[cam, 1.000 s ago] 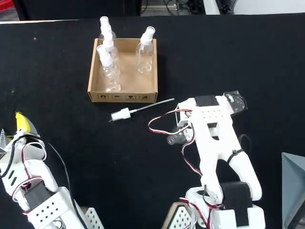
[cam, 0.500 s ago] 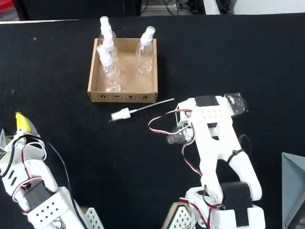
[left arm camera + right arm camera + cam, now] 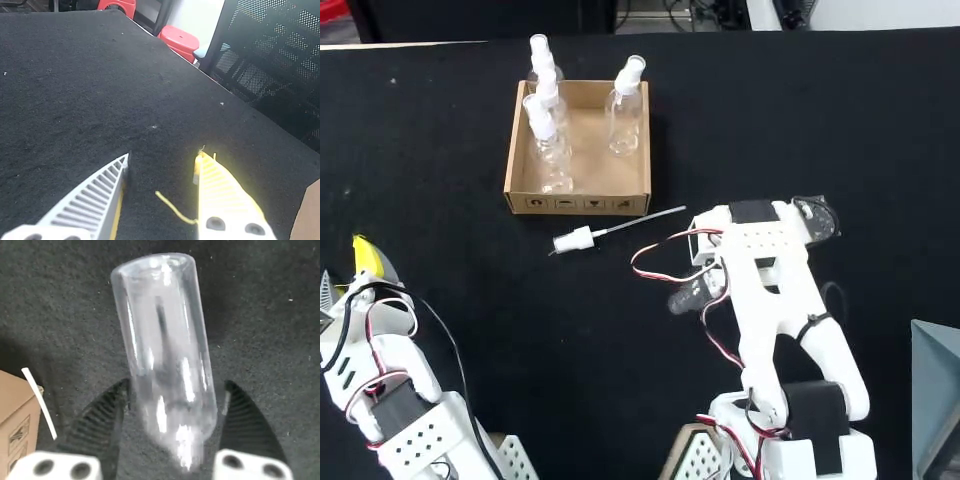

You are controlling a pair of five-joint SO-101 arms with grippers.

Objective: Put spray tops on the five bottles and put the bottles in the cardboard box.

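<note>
Right pincer (image 3: 177, 386) now sits slightly wider: released, straddling uncapped bottle (image 3: 160, 330), prob. to steady it for capping. Spray top (image 3: 575, 240) lies on table (image 3: 820, 120) beside cardboard box (image 3: 578, 203). Left pincer (image 3: 162, 156) released, idle.

Cardboard box (image 3: 577, 203) sits on the counter (image 3: 440, 120), left of centre, toward the rear. Four bottles stand inside it. Three are in a line along the left wall: rear (image 3: 540, 58), middle (image 3: 549, 96), front (image 3: 546, 140). The fourth (image 3: 625, 105) stands at the right wall toward the rear. A loose spray top (image 3: 575, 240) lies on the counter just in front of the box, near its right front corner. A fifth bottle (image 3: 165, 340) sits in the right gripper (image 3: 176, 384), right of and in front of the spray top. The left gripper (image 3: 365, 255) is at the front left, well apart from the box.
</note>
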